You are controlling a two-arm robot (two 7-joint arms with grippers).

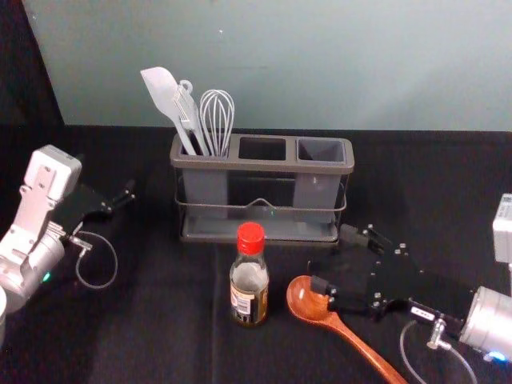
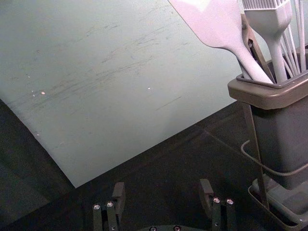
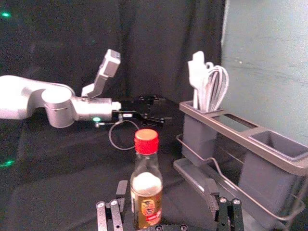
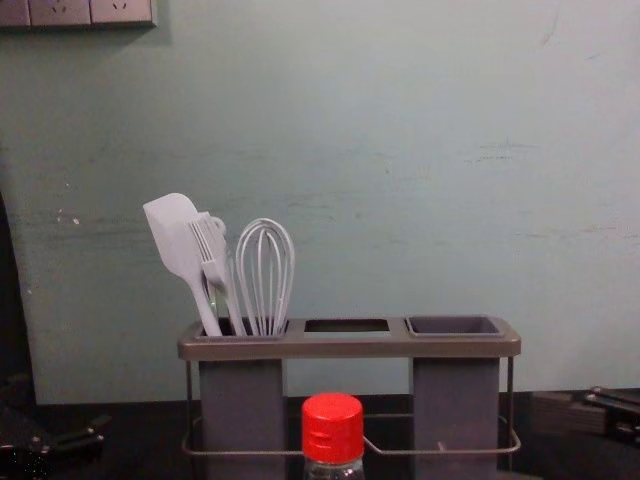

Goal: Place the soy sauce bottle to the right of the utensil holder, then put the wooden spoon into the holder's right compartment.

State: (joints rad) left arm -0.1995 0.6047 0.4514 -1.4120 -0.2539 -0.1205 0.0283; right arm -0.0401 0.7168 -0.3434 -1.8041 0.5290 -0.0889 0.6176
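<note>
The red-capped soy sauce bottle stands upright in front of the grey utensil holder, left of my right gripper, which is open and faces it. Seen from the right wrist, the bottle is ahead of the open gripper, untouched. The wooden spoon lies on the table, its bowl beside the gripper's nearer finger. White utensils fill the holder's left compartment; the right compartment looks empty. My left gripper is parked at the left; its wrist view shows the gripper open.
The holder's wire rail and base tray lie behind the bottle. A pale wall rises behind the black table. A cable loop hangs from the left arm, another from the right.
</note>
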